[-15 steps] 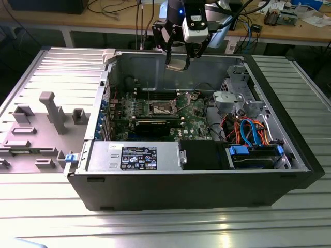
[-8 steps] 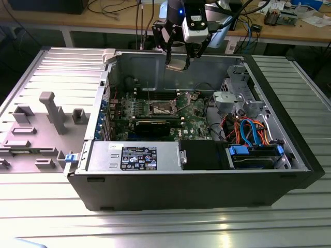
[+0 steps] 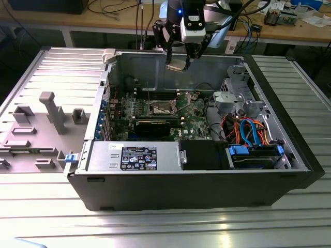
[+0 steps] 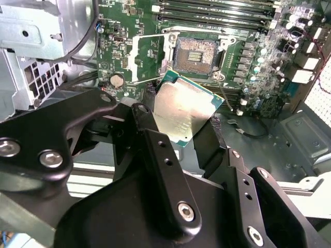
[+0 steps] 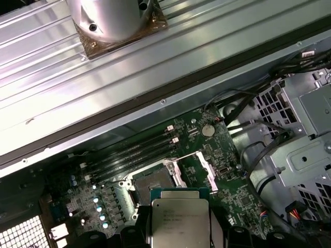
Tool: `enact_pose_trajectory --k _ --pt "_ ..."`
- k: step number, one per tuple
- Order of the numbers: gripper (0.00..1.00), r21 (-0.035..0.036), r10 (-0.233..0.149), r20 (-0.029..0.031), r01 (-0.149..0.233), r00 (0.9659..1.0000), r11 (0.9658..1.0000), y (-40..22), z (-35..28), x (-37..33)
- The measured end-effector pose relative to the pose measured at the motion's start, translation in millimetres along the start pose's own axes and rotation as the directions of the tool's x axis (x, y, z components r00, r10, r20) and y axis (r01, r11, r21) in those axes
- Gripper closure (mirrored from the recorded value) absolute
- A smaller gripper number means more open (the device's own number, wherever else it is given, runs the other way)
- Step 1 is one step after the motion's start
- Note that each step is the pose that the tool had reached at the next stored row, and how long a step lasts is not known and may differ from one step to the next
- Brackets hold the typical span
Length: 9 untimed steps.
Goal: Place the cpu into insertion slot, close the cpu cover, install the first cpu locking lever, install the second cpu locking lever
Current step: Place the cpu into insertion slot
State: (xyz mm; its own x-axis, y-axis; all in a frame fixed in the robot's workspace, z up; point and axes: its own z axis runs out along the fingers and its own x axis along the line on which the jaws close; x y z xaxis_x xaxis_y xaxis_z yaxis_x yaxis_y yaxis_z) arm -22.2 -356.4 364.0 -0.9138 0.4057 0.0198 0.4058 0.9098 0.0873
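CPU [image 4: 183, 111] is clamped in your end effector [image 4: 176, 124], its black fingers [image 4: 150, 129] closed on two opposite edges of the chip, with the silver top facing both wrist views. In the exterior view you can see it hanging in the air at the top of the open case [image 3: 196, 181], close to the far wall and well above the green board. The case lies on its side on the ribbed bench [image 3: 155, 227]. The slot [image 4: 195, 51] lies uncovered on the board, its dark contact field exposed. The cover [image 4: 147, 57] is swung open and sits just beside the slot, along one edge. The chip and the slot are well apart, and nothing touches the socket.
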Motion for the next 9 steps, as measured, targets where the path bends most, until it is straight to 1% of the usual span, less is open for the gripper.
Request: enact_pose_trajectory --k 1,9 --pt "0.46 -0.0002 0.008 0.0006 -0.008 1.0 1.0 0.0 0.0 0.0" --pt "0.46 -0.0003 0.009 0.0008 -0.009 1.0 1.0 0.0 0.0 0.0"
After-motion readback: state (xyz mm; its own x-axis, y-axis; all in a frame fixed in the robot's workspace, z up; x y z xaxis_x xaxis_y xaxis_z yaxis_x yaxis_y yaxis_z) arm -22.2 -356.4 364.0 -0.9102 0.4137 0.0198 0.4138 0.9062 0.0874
